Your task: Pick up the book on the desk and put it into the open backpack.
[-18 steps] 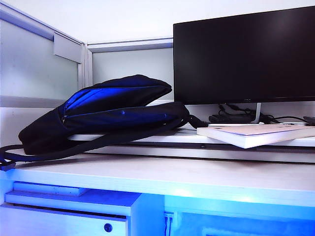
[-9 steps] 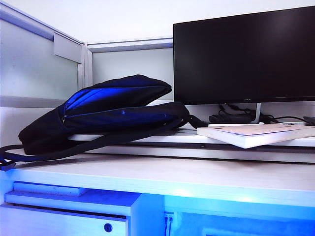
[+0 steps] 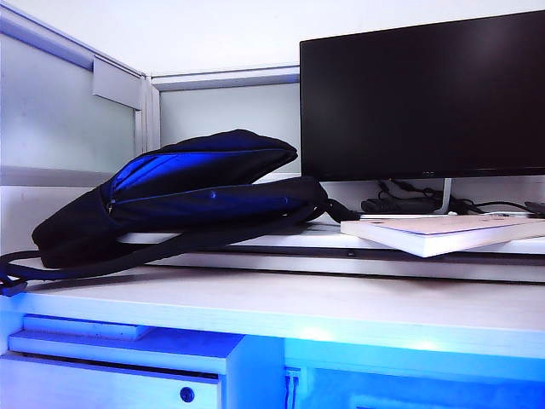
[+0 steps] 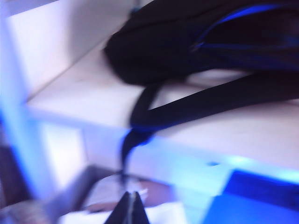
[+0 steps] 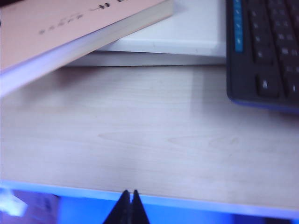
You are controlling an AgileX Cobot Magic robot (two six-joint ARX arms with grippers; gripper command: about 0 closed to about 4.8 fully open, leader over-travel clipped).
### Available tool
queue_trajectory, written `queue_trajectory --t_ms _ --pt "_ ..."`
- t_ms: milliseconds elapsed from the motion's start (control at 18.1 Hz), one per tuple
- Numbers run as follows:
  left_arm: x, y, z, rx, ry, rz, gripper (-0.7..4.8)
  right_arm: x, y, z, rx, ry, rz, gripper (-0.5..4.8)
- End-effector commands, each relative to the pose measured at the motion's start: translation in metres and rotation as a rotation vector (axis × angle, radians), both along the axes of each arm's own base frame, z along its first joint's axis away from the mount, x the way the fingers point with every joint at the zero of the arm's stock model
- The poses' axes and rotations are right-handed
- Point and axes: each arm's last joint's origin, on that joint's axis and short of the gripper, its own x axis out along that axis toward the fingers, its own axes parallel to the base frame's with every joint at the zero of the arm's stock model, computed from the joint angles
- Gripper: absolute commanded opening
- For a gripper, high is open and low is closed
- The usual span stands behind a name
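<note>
We see the surface (image 3: 358, 311) bare in front | backpack (image 3: 183, 192) lying open on the raised shelf (image 3: 281, 241), left, strap overhanging | book (image 3: 443, 232) on the shelf, right, under the monitor (image 3: 421, 98), corner overhanging | left gripper (image 4: 132, 209) fully closed, empty, above surface level | right gripper (image 5: 128, 206) fully closed, empty, at the front edge.

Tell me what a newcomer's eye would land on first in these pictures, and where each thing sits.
The backpack draws the eye first: dark, slumped on the desk's raised shelf at left, its bright blue lining showing through the open zip. Right of it a big black monitor stands over the pale book, whose corner juts past the shelf edge. The left gripper and right gripper are shut, before the desk's front edge.
</note>
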Motion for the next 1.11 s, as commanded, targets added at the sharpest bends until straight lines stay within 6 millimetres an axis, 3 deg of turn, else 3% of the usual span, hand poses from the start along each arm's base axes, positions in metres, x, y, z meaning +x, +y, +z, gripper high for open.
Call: queue_trajectory --t_ms 55,221,332,442,553,664,774,885,995,1106 --pt "0.001 -0.004 0.009 -0.058 -0.089 -0.129 0.95 0.001 0.001 0.006 0.072 -0.042 0.029 0.44" --pt "0.001 -0.005 0.021 -0.142 -0.194 -0.167 2.95 0.002 0.003 0.023 0.088 -0.110 0.089 0.55" --pt "-0.001 -0.005 0.032 -0.189 -0.286 -0.174 3.64 0.002 0.004 0.036 0.090 -0.162 0.109 0.61" --pt "-0.004 -0.006 0.046 -0.221 -0.380 -0.201 4.09 0.002 0.004 0.050 0.133 -0.237 0.111 1.20" --pt "-0.009 -0.007 0.061 -0.224 -0.432 -0.246 4.14 0.002 0.004 0.061 0.237 -0.310 0.094 1.73" --pt "-0.014 -0.008 0.079 -0.276 -0.465 -0.266 4.79 0.002 0.005 0.069 0.350 -0.368 0.108 1.77" --pt "-0.015 -0.008 0.090 -0.343 -0.462 -0.273 4.79 0.001 0.006 0.069 0.428 -0.360 0.127 1.92" --pt "-0.009 -0.008 0.106 -0.457 -0.434 -0.283 4.79 0.001 0.007 0.069 0.561 -0.332 0.150 2.59" --pt "0.002 -0.008 0.127 -0.633 -0.427 -0.347 4.79 0.001 0.009 0.069 0.756 -0.280 0.171 3.71" --pt "0.015 -0.007 0.143 -0.757 -0.410 -0.408 4.79 0.001 0.010 0.069 0.910 -0.231 0.173 3.84"
